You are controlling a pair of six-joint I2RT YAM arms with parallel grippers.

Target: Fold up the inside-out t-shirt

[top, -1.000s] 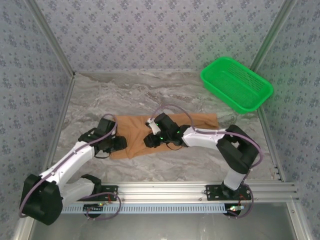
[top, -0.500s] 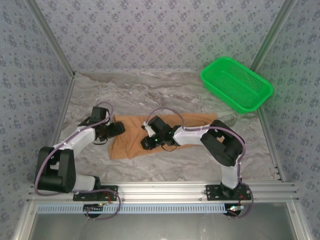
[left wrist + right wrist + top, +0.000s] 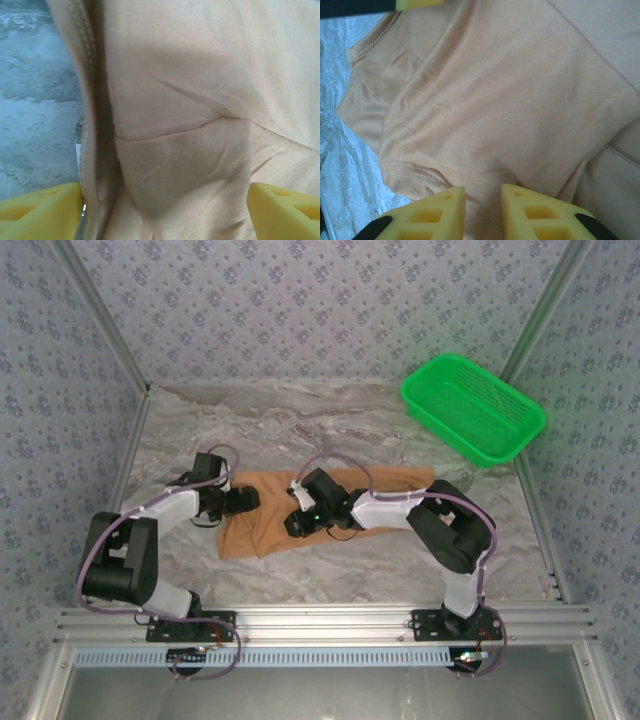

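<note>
The inside-out t-shirt (image 3: 262, 530) is an orange-tan cloth spread flat and wrinkled across the middle of the marble table (image 3: 300, 425). My left gripper (image 3: 245, 500) hovers at the shirt's left end. In the left wrist view its yellow fingertips (image 3: 40, 212) stand wide open over a seam of the shirt (image 3: 190, 100). My right gripper (image 3: 295, 523) is low on the shirt left of centre. Its fingers (image 3: 427, 212) are close together with a narrow gap and nothing pinched between them.
A green mesh basket (image 3: 440, 428) stands at the back right corner. Patterned walls close in the table on three sides, and an aluminium rail (image 3: 330, 620) runs along the near edge. Bare marble (image 3: 340, 165) lies just beyond the shirt's hem.
The left arm pulled back from the shirt's near left corner to its left end, and its gripper opened wide. The right gripper slid slightly left, keeping the same narrow gap.
</note>
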